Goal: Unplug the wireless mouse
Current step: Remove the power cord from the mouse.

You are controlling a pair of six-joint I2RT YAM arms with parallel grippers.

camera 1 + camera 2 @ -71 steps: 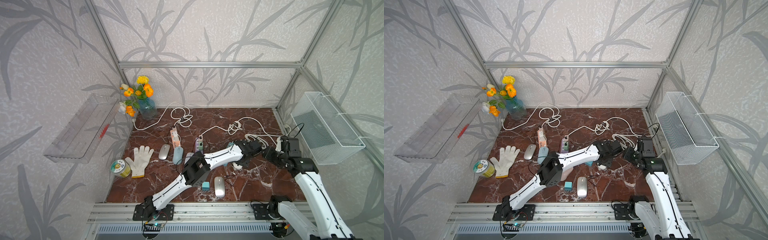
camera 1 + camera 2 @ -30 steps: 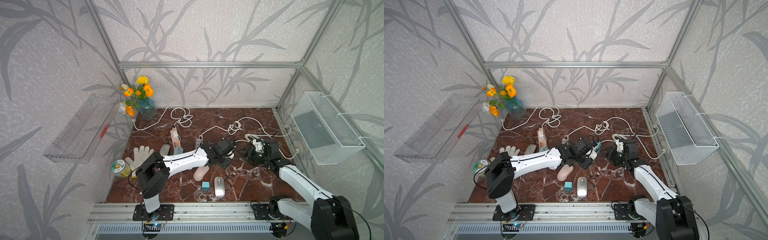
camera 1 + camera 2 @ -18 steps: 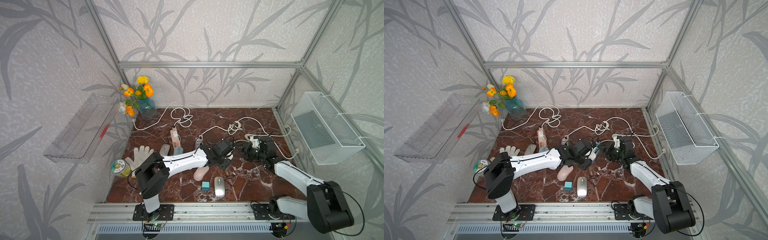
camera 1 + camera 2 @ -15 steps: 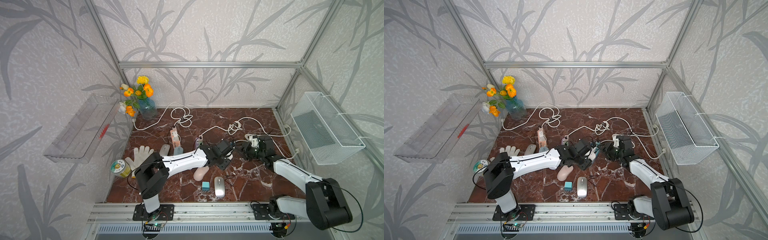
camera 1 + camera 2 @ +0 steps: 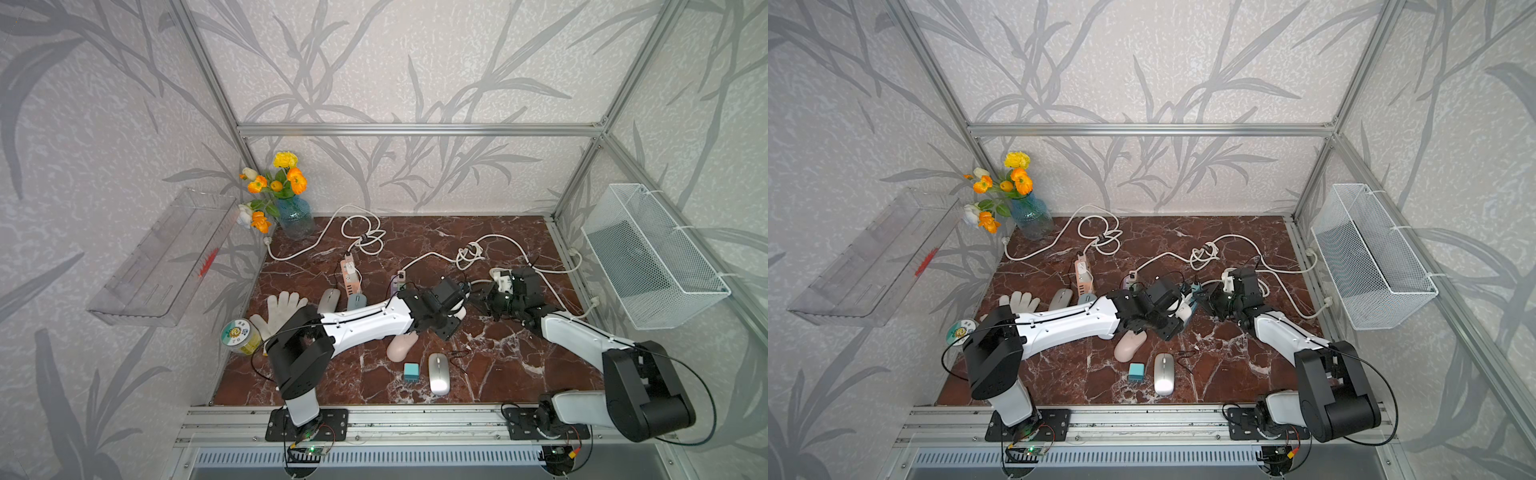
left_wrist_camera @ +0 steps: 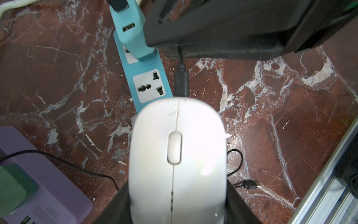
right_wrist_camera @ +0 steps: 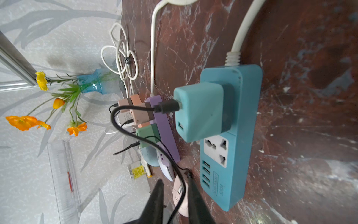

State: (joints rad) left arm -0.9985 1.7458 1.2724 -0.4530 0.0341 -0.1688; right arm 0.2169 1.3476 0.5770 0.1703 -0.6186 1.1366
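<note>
Gripping the white wireless mouse (image 6: 177, 155) from both sides, the left gripper (image 5: 454, 308) has it clenched at mid-table, a touch right of centre; the plug (image 6: 181, 83) of the black cable (image 7: 181, 180) is seated in the mouse's nose; not unplugged yet. Facing it from the right, the right gripper (image 7: 174, 186) has its fingers (image 7: 193, 197) narrowly either side of that cable, just past the plug; a sliver of gap shows between them, and whether they actually pinch it I cannot tell.

Tight quarters here; the teal power strip (image 7: 246, 135) lies just beside the cable, one right finger close against its row of USB ports; the teal USB charger (image 7: 201, 110) stands plugged into it, and the cable loops out from its face. Left and farther back sits the purple power strip (image 7: 164, 124) with a green adapter (image 7: 149, 137) on it. On the near side, the pink mouse (image 5: 401, 347) lies partly under the left wrist; nearer still, the silver mouse (image 5: 439, 373) beside a small teal cube (image 5: 411, 371); a loose black connector (image 6: 251, 184) rests on the marble close to the held mouse.
</note>
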